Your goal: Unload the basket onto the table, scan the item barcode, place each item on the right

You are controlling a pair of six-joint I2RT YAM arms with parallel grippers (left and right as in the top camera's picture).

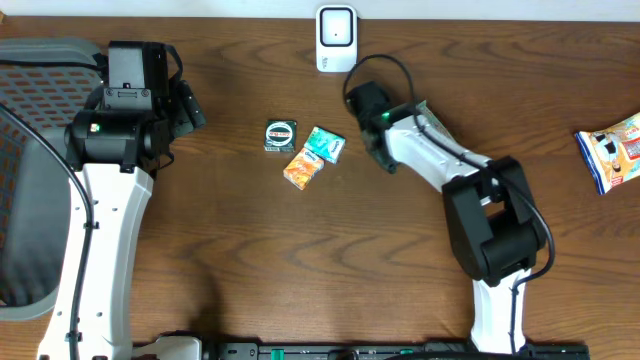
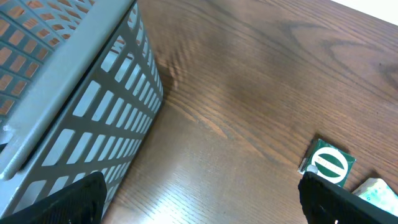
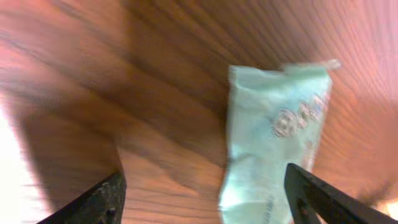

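Hovering above the teal packet (image 3: 277,137), right hand (image 3: 205,196) is seen apart, nothing held | packet is laid flat on the surface (image 1: 250,250), not yet shown to the scanner (image 1: 336,38) | left hand (image 2: 202,202) apart beside basket (image 2: 74,93), probably parked out of the way

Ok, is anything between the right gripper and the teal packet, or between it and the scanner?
Nothing visible. The right gripper is open right at the teal packet, and only bare table lies between it and the scanner.
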